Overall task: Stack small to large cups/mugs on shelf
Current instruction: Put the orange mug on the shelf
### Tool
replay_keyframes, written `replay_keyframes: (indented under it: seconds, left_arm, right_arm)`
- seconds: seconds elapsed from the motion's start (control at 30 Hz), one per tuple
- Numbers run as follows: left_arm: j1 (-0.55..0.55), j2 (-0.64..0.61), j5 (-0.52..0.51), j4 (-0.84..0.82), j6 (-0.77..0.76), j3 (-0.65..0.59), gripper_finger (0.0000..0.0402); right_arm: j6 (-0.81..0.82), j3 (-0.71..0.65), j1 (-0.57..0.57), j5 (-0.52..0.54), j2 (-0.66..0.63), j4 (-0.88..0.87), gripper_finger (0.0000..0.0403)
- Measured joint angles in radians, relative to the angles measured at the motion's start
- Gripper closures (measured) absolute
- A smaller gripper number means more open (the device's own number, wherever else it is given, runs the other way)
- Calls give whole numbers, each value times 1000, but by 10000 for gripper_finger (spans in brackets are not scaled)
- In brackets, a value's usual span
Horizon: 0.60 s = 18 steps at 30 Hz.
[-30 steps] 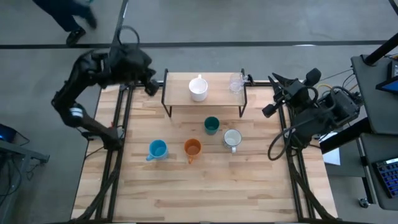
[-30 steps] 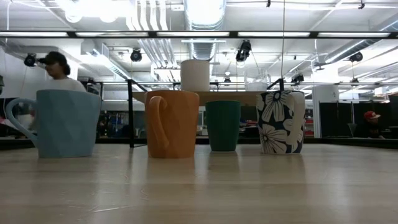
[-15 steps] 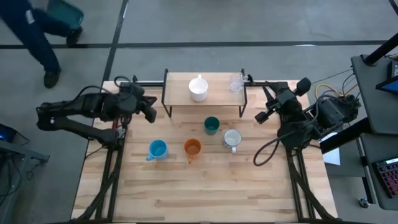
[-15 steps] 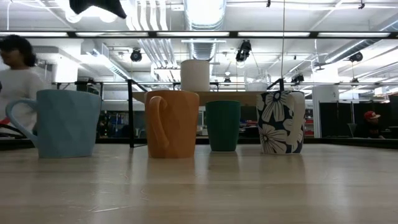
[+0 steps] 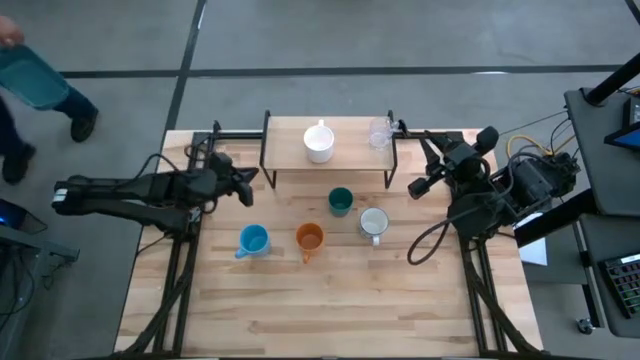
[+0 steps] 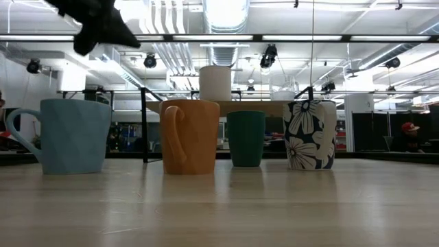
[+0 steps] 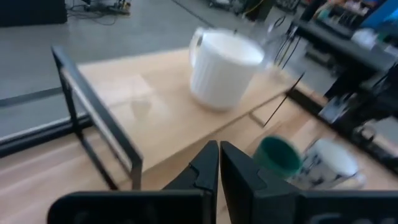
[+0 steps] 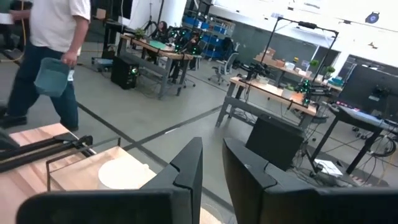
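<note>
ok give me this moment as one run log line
left hand: shut, empty, beside shelf | right hand: waiting, empty | on shelf: white mug, clear glass | table: four cups

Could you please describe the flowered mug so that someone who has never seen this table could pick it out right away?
Start at the shelf at the far side of the table; four cups stand on the tabletop in front of it. The flowered mug is the one at the right end of that group, next to the green cup. It alone is dark blue with white flowers; the others are plain blue, orange and green.
</note>
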Motion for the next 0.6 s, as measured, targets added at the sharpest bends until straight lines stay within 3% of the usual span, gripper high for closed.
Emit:
replay_keyframes:
  seconds: [0.2, 0.43, 0.6]
  left_arm:
    - [0, 28, 76, 31, 10, -92, 400]
    - [-1, 65, 170, 99, 124, -95, 400]
    - [-1, 78, 186, 118, 159, -96, 400]
  right_arm:
    - [27, -4, -2, -60, 0, 3, 346]
    - [67, -17, -33, -225, 1, 3, 346]
    - [83, -68, -65, -242, 0, 3, 346]
